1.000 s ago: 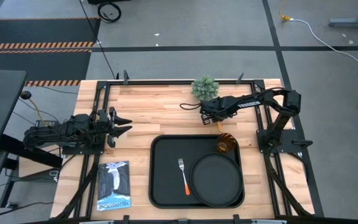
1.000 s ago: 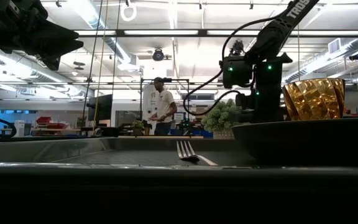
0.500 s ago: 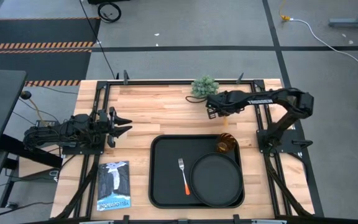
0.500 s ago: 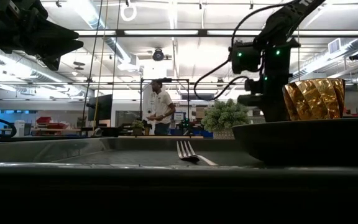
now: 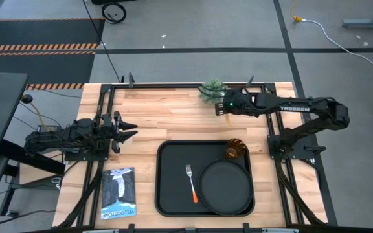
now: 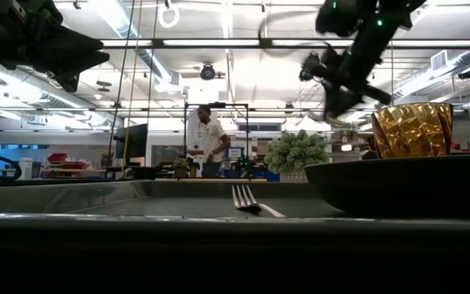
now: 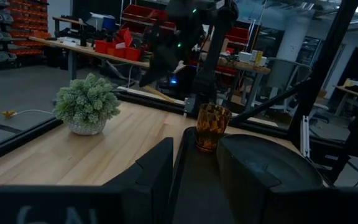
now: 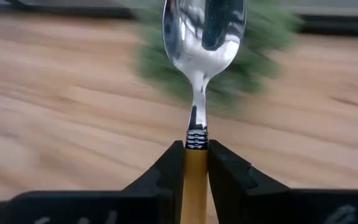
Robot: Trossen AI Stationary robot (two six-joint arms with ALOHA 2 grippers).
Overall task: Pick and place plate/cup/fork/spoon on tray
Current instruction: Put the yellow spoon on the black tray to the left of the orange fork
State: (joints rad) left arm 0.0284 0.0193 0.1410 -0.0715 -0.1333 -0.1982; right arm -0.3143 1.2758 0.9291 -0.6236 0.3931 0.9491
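My right gripper (image 5: pixel 219 103) is above the table's far side, next to the small green plant (image 5: pixel 212 87), and is shut on the spoon (image 8: pixel 204 31), which has a silver bowl and an orange handle. The black tray (image 5: pixel 162 194) lies at the near middle. On it are the round black plate (image 5: pixel 225 188), the amber cup (image 5: pixel 234 149) at the far right corner, and the fork (image 5: pixel 191 183) lying flat left of the plate. My left gripper (image 5: pixel 129 129) waits open at the table's left, holding nothing. My right gripper pinches the spoon's orange handle (image 8: pixel 195 165) between its two fingers, near where it joins the metal neck. The fingers lie along the handle, and the bowl sticks out forward past the fingertips. The spoon is lifted clear of the table.
A booklet (image 5: pixel 118 193) lies on the table left of the tray. The plant also shows in the left wrist view (image 7: pixel 87 106). A person (image 6: pixel 210 139) stands in the room far behind the table. Bare wood lies between the tray and the far edge.
My right gripper has risen from the table near the tray's far edge and moved toward the far edge, by the plant, carrying the spoon clear of the wood. Its arm has stretched out and the wrist has turned.
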